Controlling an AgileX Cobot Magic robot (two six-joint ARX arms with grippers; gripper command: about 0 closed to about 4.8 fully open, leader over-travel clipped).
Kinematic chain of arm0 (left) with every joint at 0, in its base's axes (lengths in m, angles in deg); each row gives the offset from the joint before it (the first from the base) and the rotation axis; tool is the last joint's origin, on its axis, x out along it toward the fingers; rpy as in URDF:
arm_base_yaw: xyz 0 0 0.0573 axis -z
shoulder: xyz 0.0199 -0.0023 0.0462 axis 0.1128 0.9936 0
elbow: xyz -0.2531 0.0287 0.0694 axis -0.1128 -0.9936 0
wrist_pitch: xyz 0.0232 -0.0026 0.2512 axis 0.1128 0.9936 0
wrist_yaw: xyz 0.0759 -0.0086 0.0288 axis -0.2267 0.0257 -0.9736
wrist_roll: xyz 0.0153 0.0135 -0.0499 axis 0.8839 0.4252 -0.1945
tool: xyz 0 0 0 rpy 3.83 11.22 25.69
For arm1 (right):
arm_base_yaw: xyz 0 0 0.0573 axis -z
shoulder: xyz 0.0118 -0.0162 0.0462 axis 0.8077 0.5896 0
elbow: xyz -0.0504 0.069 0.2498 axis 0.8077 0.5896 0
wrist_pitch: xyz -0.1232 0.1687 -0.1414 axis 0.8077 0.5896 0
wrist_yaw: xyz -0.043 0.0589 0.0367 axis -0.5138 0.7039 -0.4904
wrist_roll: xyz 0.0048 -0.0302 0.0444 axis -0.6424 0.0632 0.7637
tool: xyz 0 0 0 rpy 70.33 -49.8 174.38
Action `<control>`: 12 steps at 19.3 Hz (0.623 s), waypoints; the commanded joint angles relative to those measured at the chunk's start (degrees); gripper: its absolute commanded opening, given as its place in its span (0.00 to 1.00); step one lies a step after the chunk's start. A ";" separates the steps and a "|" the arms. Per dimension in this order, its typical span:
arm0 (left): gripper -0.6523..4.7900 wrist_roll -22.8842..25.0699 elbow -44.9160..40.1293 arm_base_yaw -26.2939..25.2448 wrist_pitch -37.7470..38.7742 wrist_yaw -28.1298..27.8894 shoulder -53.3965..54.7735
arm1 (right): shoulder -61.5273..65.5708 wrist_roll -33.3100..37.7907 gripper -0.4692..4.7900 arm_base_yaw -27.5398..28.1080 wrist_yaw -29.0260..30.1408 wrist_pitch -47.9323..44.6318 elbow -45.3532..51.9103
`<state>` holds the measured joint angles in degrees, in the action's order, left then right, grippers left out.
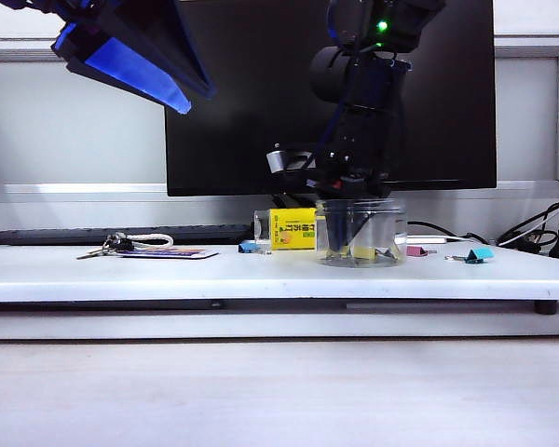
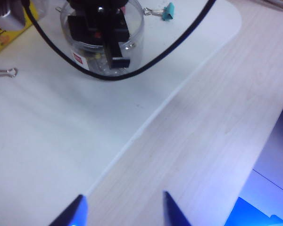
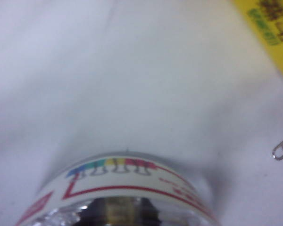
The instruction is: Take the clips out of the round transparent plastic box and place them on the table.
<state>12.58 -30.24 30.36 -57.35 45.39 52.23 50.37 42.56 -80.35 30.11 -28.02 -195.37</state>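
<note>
Label-side wall of round transparent plastic box (image 3: 118, 188) shows at the bottom of my right wrist view.
Right fingers (image 1: 340, 244) inside box on surface (image 1: 168, 275), closure unreadable; left fingers (image 2: 125, 209) spread, aloft. Clips (image 1: 363, 251) light, slippery: pinch the bodies.

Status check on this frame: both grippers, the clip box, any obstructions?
Left gripper open, high off the table's left. Right gripper down inside the round transparent plastic box, grip unclear. Clips inside. Nothing blocking.
</note>
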 commanded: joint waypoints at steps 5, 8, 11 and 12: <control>0.51 0.74 0.26 0.07 -0.42 0.26 -0.11 | 1.33 1.22 0.26 0.00 -1.62 0.48 -0.81; 0.51 1.20 0.26 0.07 -0.42 0.26 -0.11 | 1.33 2.99 0.27 0.00 -1.62 2.80 -5.27; 0.51 1.29 0.26 0.04 0.02 0.26 -0.13 | 1.33 2.93 0.27 0.00 -1.38 5.86 -7.80; 0.51 1.29 0.26 0.04 0.26 0.26 -0.11 | 1.36 2.93 0.29 0.00 -1.46 6.27 -7.78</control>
<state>13.70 -30.24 30.36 -57.24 45.39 52.23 51.75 45.29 -80.26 28.72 -22.90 -203.15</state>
